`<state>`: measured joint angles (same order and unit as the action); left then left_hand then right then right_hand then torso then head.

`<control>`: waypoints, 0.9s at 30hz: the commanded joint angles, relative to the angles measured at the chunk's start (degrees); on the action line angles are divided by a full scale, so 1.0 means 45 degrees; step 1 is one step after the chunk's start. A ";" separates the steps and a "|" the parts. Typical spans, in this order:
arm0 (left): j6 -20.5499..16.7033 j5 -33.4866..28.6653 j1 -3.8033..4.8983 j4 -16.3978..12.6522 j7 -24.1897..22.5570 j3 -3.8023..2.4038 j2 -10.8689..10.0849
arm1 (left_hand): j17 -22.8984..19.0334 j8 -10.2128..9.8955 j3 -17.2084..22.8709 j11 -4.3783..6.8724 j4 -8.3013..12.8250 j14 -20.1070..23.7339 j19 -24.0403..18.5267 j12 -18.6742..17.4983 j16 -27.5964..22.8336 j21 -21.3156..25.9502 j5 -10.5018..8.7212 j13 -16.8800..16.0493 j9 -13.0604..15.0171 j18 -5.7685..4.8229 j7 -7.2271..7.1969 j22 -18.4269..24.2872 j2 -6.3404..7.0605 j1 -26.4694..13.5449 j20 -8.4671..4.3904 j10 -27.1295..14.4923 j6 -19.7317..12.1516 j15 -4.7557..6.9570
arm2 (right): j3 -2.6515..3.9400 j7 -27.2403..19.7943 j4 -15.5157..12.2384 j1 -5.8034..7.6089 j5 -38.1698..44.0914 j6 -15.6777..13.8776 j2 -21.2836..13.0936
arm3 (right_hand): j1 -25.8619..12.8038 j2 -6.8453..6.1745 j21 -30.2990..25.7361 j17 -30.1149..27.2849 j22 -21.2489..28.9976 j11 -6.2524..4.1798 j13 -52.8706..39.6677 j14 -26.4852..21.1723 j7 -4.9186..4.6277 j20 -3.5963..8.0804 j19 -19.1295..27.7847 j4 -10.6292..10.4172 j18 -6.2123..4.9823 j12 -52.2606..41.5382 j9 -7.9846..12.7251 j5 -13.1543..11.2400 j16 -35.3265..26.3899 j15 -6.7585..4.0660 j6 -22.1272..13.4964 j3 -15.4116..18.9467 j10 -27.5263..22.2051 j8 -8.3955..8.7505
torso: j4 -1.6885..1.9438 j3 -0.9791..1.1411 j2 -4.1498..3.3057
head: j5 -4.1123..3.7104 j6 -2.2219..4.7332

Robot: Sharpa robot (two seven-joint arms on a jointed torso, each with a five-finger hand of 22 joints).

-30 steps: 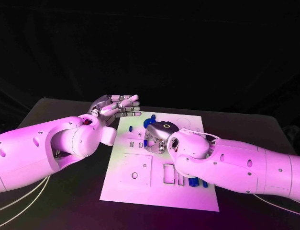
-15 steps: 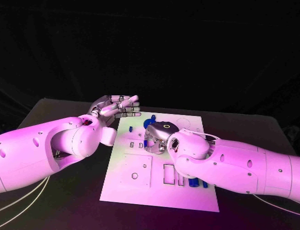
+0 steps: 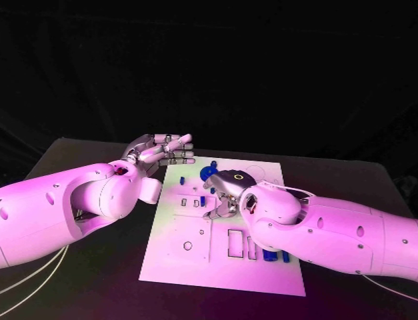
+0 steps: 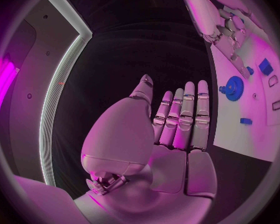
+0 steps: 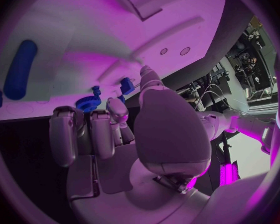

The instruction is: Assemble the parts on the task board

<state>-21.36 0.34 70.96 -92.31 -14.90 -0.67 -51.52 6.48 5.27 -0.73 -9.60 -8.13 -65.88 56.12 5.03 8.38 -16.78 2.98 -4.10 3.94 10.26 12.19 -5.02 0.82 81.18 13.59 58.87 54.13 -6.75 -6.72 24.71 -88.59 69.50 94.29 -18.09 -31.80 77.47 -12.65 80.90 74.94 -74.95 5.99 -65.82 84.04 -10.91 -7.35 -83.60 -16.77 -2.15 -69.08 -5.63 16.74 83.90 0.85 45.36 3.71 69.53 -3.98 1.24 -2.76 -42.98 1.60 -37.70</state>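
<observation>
The right silver hand hovered low over the flat white task board, fingers apart, holding nothing. The round blue toothed gear lay just beside its fingertips. I think it had just let go of a small blue block; next it needed to move away. The left silver hand waited flat and empty beside the board.

Dim room, magenta light on arms — wrist views fisheye-bent.

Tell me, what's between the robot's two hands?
In the head view, blue parts on the white task board lie between the left hand and right hand.
</observation>
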 commanded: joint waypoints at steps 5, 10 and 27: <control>0.1521 0.3046 0.0022 0.0569 0.2348 -0.0011 0.0114 | 0.1503 0.0480 -0.0395 0.0938 -0.0248 -0.3443 0.2710 0.1121 0.2395 -0.1756 0.0082 -0.0548 0.0175 -0.0033 -0.0613 -0.0761 -0.0019 -0.0484 -0.1379 0.2455 0.1225 0.1161 | 0.0090 -0.3896 -0.1191 0.0574 -0.3469 -0.1924 -0.1928 | 0.0887 0.1249 -0.1715 -0.0840 -0.0593 -0.0168 0.0987 0.0195 0.0173 0.0079 0.1164 0.0147 -0.0524 0.0909 -0.0123 0.0017 -0.1094 -0.0016 0.0987 -0.0835 -0.0932 -0.0703 | -0.0182 0.0077 0.0281 | 0.0213 0.0055; 0.2871 0.4731 0.0075 0.0989 0.4178 -0.0014 0.0281 | 1.1235 0.0682 -0.1237 0.1613 -0.1410 -0.4680 0.4457 0.2515 1.2495 -0.4306 0.0024 -0.1713 0.0341 0.0014 -0.1202 -0.2193 -0.0327 -0.1700 -0.2295 0.3854 0.1781 0.1867 | 0.0112 -0.4886 -0.1883 0.1062 -0.6440 -0.1693 -0.3352 | 0.0937 0.1461 -0.4977 -0.4128 0.1685 -0.0324 0.2825 -0.0864 0.0313 0.0232 0.3058 0.0212 -0.1179 0.2541 -0.0070 0.0175 -0.3798 -0.0170 0.1264 -0.0846 -0.2132 -0.0985 | -0.0306 0.0155 0.0481 | 0.0370 -0.0109; 0.6375 1.2627 0.0861 0.2646 1.0418 0.0018 0.2364 | 1.7181 0.2671 -0.2903 0.2265 -0.1866 -0.4980 0.4016 1.0888 1.7238 -1.1011 0.0008 -1.0042 0.2669 -0.0623 -0.1917 -0.9374 -0.0728 -0.2011 -0.2677 0.3576 0.2285 0.2392 | 0.0107 -0.5580 -0.2635 0.1360 -0.9586 -0.2115 -0.5555 | 0.1045 0.1591 -1.0418 -0.8928 0.5649 -0.0391 0.5701 -0.1318 0.0387 0.0312 0.4284 0.0340 -0.1860 0.4675 0.0210 0.0778 -0.9653 -0.0243 0.1353 -0.0766 -0.2794 -0.1421 | -0.0420 0.0395 0.0865 | 0.0615 -0.0311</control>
<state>2.62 48.41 74.69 -80.85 24.12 -0.59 -41.33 74.95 17.08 -13.46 0.56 -16.60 -83.97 73.83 53.37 85.73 -65.85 2.98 -48.61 15.66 8.40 3.50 -46.58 -2.39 72.64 1.72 74.93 64.76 3.60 -6.23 1.10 -100.35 75.59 53.67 -26.35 -56.73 82.26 -5.97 34.24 34.82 -49.64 4.33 -40.27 77.74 -9.27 -5.83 -63.90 -15.48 -10.19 -48.36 -4.75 19.83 40.70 -0.40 51.09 0.06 56.62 -10.17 -0.68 -1.14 -39.30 4.28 -38.92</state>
